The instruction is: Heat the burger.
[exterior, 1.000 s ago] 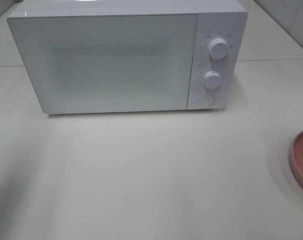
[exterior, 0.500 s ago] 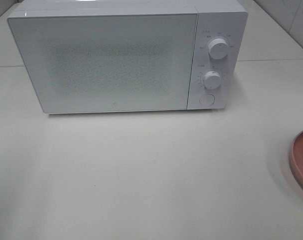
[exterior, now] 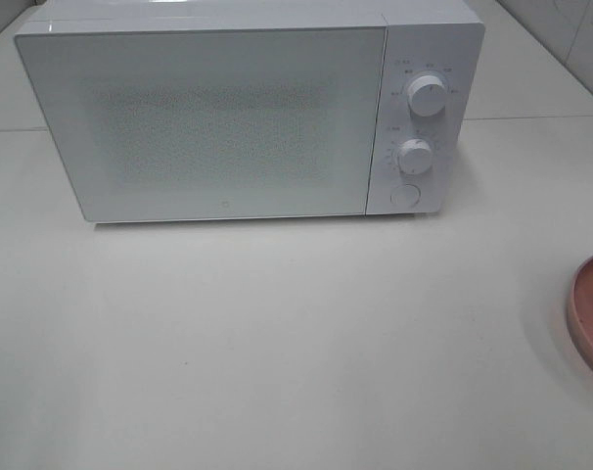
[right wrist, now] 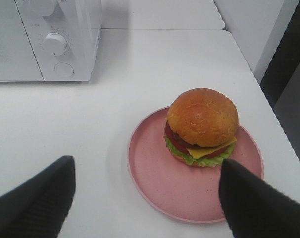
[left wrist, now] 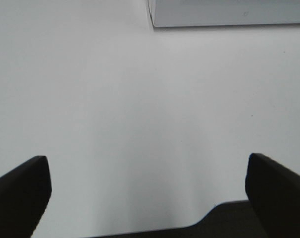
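The burger [right wrist: 202, 124], with a domed golden bun, cheese, lettuce and tomato, sits on a pink plate [right wrist: 160, 191] in the right wrist view. My right gripper [right wrist: 146, 166] hovers open just short of the plate, its dark fingers [right wrist: 36, 198] spread wide with nothing between them. In the exterior high view only the plate's rim [exterior: 592, 313] shows at the right edge; the burger and both grippers are out of that view. My left gripper [left wrist: 146, 159] is open over bare tabletop, holding nothing.
A white microwave [exterior: 228, 117] stands at the back with its door closed. Two knobs [exterior: 428, 96] and a round button [exterior: 405, 196] are on its right panel. The plate lies near the table's right edge. The microwave's lower corner [left wrist: 229, 12] shows ahead of the left gripper.
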